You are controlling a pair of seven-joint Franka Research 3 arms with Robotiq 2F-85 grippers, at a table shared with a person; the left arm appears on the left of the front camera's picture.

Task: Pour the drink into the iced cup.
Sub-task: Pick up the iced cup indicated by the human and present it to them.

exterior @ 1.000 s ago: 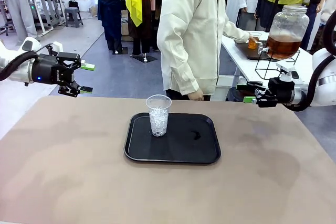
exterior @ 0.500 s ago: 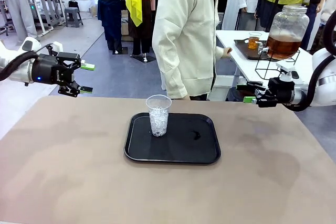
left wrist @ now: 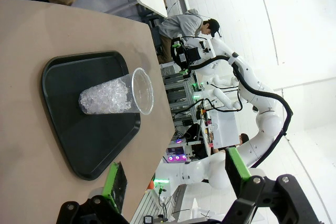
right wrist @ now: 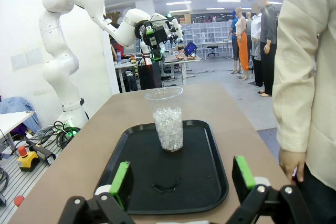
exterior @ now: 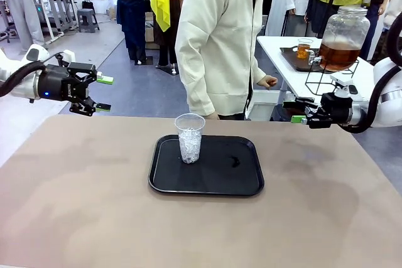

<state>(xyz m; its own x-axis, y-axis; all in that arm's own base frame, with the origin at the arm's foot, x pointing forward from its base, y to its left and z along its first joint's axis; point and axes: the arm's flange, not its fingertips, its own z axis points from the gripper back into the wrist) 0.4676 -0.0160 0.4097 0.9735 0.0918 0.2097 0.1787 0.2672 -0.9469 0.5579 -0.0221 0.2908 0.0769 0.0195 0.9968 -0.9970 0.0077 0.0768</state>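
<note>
Nothing is poured yet: the cup (exterior: 189,138) on the tray (exterior: 246,183) mid-counter holds only ice, the drink (exterior: 338,56) sits in its jar (exterior: 344,24) beyond the far right corner, and my left claw (exterior: 105,93) and right claw (exterior: 296,111) hang released, empty.

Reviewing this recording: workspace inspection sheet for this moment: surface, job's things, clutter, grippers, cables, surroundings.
Surface: tan table carrying a black tray at its middle.
Job's things: clear cup of ice upright on the tray; amber drink in a lidded glass dispenser on a side table.
Clutter: small mark on the tray, unclear what.
Grippers: left gripper and right gripper open, empty, raised near the table's far corners.
Cables: black hoses along both arms, off the table.
Surroundings: person in a cream jacket at the far edge.
</note>
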